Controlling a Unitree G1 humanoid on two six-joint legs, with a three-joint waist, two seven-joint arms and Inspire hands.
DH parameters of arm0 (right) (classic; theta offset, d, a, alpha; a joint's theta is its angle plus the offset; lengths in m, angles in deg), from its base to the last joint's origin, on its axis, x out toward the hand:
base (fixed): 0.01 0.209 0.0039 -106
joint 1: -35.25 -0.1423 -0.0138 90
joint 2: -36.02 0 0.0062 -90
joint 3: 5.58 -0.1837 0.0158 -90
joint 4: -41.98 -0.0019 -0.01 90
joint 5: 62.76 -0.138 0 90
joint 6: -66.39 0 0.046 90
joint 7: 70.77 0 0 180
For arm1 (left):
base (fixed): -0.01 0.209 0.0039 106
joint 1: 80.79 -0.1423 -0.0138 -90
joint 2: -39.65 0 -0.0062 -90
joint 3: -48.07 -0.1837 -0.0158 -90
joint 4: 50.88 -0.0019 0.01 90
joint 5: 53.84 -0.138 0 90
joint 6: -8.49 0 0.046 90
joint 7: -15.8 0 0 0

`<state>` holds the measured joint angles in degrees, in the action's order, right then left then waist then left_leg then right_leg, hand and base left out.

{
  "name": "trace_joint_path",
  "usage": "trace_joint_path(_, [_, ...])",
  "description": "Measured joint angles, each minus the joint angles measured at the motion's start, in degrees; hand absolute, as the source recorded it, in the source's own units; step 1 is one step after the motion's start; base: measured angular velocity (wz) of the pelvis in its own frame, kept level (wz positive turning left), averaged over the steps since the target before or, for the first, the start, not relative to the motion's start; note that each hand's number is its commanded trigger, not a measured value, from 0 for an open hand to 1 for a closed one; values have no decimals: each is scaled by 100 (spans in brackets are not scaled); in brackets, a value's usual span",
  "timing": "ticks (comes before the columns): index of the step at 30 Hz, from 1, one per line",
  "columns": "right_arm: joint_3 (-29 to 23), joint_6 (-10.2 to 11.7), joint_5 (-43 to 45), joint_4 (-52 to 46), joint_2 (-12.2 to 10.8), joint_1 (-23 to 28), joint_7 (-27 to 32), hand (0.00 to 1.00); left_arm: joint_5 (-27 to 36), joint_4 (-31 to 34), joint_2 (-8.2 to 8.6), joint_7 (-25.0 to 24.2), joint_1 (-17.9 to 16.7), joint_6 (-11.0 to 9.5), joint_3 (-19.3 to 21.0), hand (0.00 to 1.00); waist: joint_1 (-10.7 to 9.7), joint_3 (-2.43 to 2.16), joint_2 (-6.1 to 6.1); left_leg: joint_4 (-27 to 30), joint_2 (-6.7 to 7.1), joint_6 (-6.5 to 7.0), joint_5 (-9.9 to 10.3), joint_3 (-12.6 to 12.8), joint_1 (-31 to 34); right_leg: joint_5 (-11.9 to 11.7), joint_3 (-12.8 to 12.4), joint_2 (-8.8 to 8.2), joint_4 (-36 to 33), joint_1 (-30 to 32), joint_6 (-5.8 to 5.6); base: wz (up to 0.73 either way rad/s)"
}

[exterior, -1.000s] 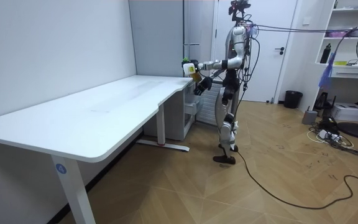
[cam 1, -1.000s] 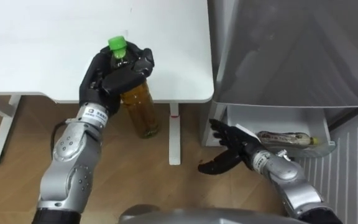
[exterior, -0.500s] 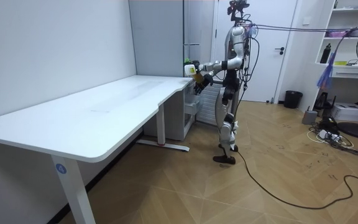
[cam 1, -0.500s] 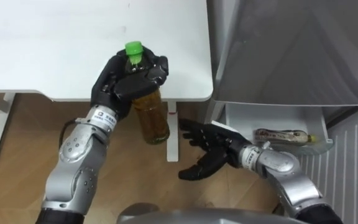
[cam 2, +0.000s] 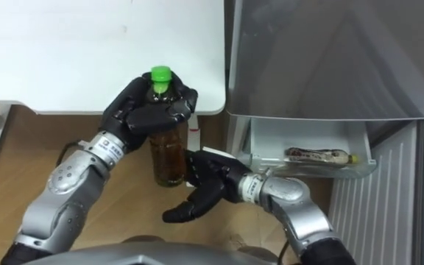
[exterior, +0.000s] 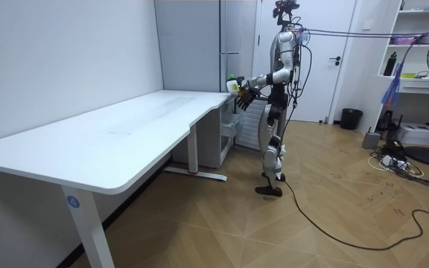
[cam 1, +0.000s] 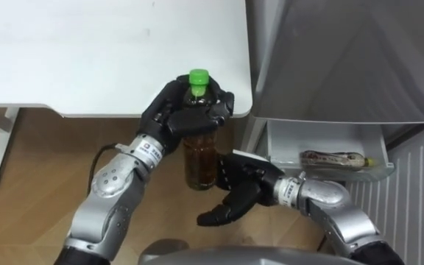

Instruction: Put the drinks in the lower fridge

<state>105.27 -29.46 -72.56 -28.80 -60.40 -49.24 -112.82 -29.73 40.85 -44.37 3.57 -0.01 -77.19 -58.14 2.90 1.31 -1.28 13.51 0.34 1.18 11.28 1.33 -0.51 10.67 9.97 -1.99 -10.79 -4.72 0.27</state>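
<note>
Left eye view | left hand (cam 1: 185,121) curled round the top of the green-capped tea bottle (cam 1: 201,158), held up in the air beside the white desk (cam 1: 87,59) corner | right hand (cam 1: 240,193) spread wide open just beside the bottle's bottom, holding nothing

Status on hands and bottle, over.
Left robot hand shut on bottle, off the table. Right robot hand open beside its base. Fridge tray holds another bottle.
</note>
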Motion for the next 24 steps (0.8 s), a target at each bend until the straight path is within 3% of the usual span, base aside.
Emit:
trace_joint_path(6, [38,-134,-193,2,6,2,7,0,6,-146,-25,-225,5,0,-109,100,-86,0,8,1,1,2,2,2,-16,0,20,2,-5,-10,0,0])
trace_joint_path(18, [72,-176,-572,0,26,7,129,0,5,-165,-125,-420,0,2,-479,100,-85,-10,19,-23,-15,2,2,59,-79,0,-34,10,-14,-14,0,-2])
trace_joint_path(19, [87,-176,-631,1,30,7,131,18,5,-165,-158,-483,0,2,-522,100,-86,-11,20,-24,-18,2,2,93,-79,0,-37,11,-16,-11,0,-4])
trace_joint_path(20, [100,-181,-652,1,40,8,131,25,5,-165,-181,-493,0,2,-546,100,-90,-13,24,-27,-23,2,2,106,-78,0,-40,12,-26,-2,0,-4])
trace_joint_path(21, [107,-181,-658,1,45,7,131,59,5,-165,-195,-494,0,2,-553,100,-92,-14,26,-29,-24,2,2,109,-75,0,-39,12,-31,4,0,-4])
trace_joint_path(24, [172,-190,-773,3,100,7,143,83,5,-165,-227,-507,0,3,-593,100,-94,-34,57,-32,-36,1,3,136,-73,0,-38,15,-82,41,0,-5])
